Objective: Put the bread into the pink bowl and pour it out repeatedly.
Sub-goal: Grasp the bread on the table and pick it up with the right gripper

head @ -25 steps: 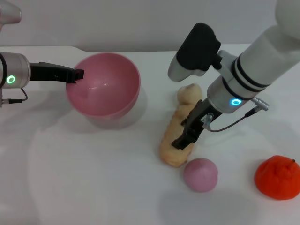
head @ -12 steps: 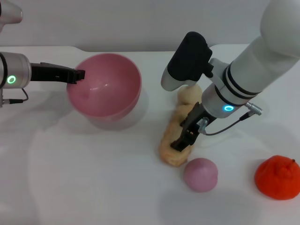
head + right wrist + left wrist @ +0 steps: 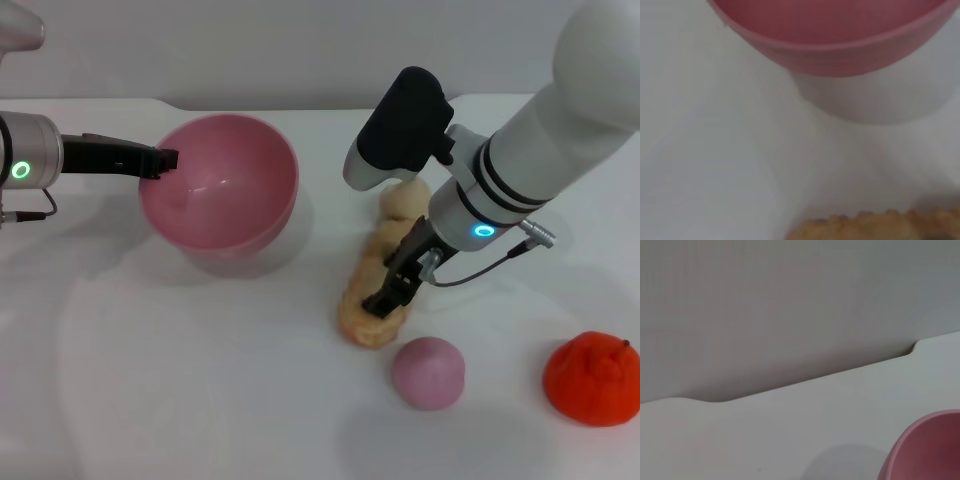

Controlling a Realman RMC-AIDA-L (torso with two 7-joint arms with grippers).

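The pink bowl [image 3: 225,185] hangs a little above the white table at the left, tilted, with my left gripper [image 3: 160,160] shut on its left rim. In the left wrist view only an edge of the pink bowl [image 3: 925,452] shows. The bread [image 3: 362,305] lies lengthwise right of the bowl, pale underside showing. My right gripper [image 3: 392,288] comes down from the right and is shut on the loaf's middle. The right wrist view shows the pink bowl [image 3: 840,35] beyond the bread [image 3: 875,227].
A small cream bun [image 3: 404,200] touches the loaf's far end, partly behind the right wrist. A pink ball [image 3: 428,372] sits just in front of the loaf, and an orange fruit toy [image 3: 592,378] lies at the front right.
My right arm has shifted left and slightly down, and the loaf's near end has moved a little with it, away from the pink ball. Bowl and left arm are unchanged.
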